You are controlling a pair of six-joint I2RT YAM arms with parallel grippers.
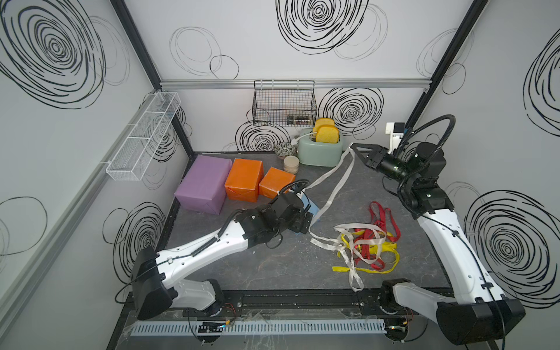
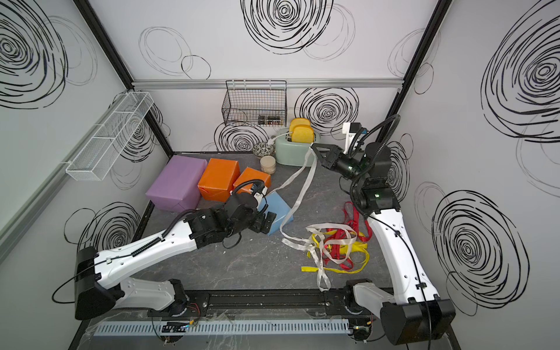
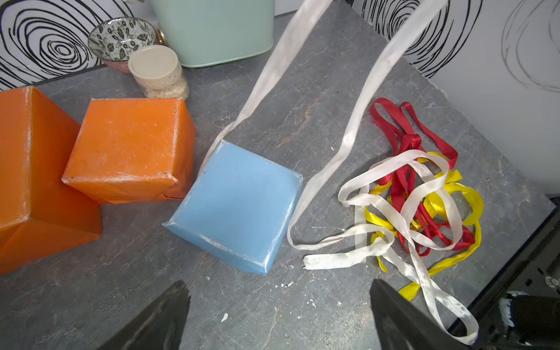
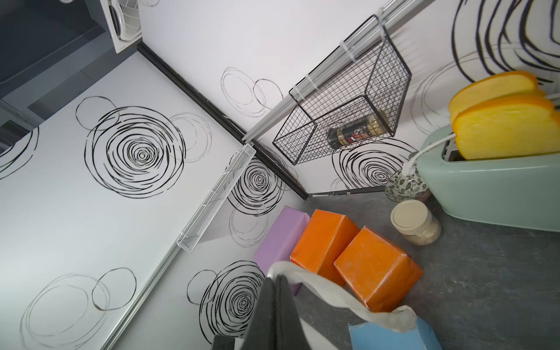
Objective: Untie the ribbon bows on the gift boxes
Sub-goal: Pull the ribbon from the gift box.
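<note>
Left gripper (image 3: pixel 278 286) hangs open and empty just beside the light-blue box (image 3: pixel 239 203); right gripper (image 1: pixel 351 148) pinches the white ribbon (image 3: pixel 272 57) high near the toaster (image 1: pixel 318 153) (one strand seems trapped under the box, view unclear), so a hard pull could drag or tip the unheld box

Gift boxes (image 1: pixel 244 178): 4 (lilac 1, orange 2, blue 1). Ribbons (image 3: pixel 409 144): 4 (white 2, red 1, yellow 1).
</note>
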